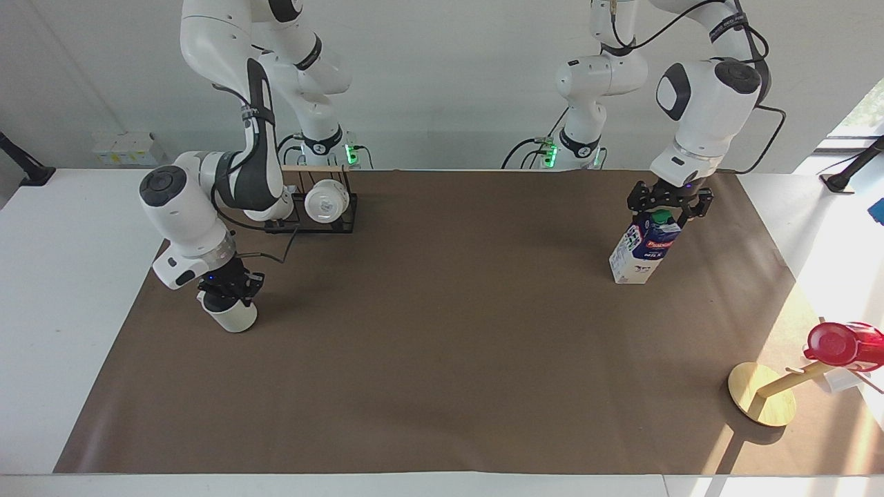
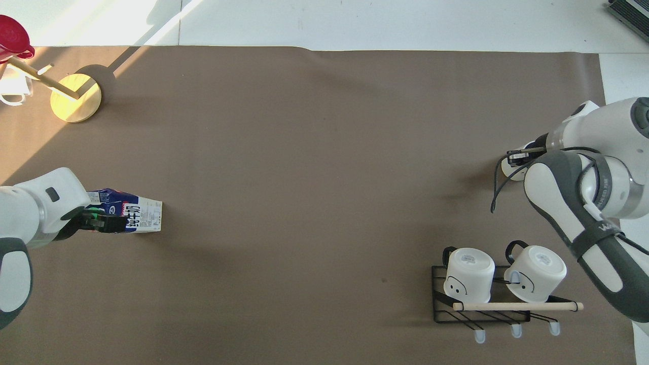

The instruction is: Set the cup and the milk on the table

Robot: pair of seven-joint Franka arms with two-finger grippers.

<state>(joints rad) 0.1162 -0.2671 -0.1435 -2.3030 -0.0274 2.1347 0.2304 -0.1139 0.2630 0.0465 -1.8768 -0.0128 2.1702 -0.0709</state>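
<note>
Cream cup (image 1: 233, 314) on the mat (image 1: 442, 331) at the right arm's end, right gripper (image 1: 228, 288) clamped on its rim for a top lift (handle hidden). Milk (image 1: 644, 248) upright at the left arm's end; left gripper (image 1: 668, 207) spread wide around the green cap (image 1: 661, 216), not yet gripping.

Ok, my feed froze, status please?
Right gripper shut on cup, cup on mat. Left gripper open around milk top. Nothing in the way.
</note>
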